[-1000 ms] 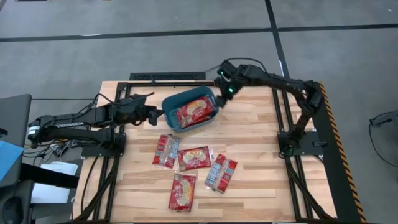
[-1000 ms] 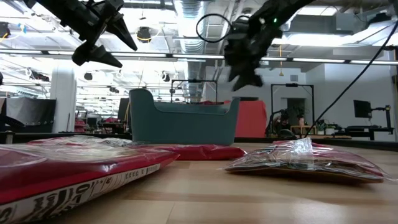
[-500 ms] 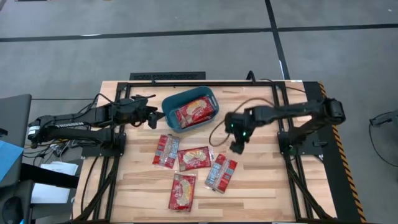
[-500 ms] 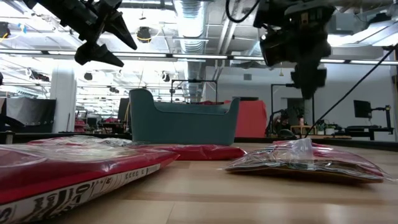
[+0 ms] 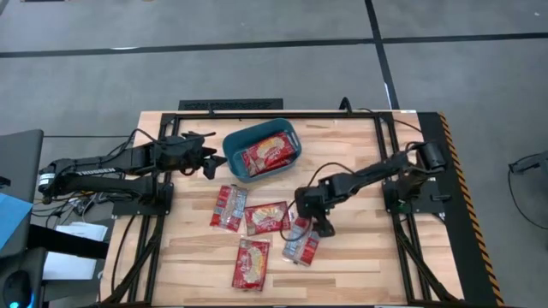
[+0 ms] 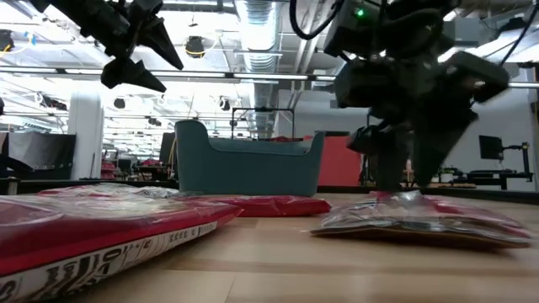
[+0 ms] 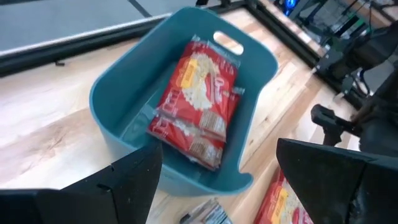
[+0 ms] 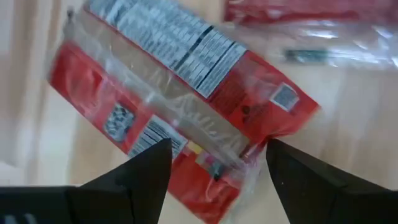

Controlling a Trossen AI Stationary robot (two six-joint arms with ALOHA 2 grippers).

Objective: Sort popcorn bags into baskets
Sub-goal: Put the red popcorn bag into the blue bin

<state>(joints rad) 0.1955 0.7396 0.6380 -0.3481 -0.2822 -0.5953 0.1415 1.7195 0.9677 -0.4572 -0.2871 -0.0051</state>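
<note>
— Red packets: how many do you count?
— Four popcorn bags (image 5: 266,216) lie on my tabletop (image 5: 351,162), and two more (image 5: 268,154) in the one teal basket (image 5: 233,146).
— Your end effectors?
— My right end effector (image 5: 318,224) straddles a bag (image 5: 301,240), fingers apart, gripping nothing. My left end effector (image 5: 212,159) hangs open beside the basket.

The high view looks straight down on the whole table (image 5: 360,257). The low view sits at tabletop height near the 6 o'clock edge, facing 12 o'clock; both catch the tub (image 5: 261,151) (image 6: 248,164). The left wrist view looks down into that tub (image 7: 124,87) from close by. The right wrist view hangs very near one bag (image 8: 180,102).
</note>
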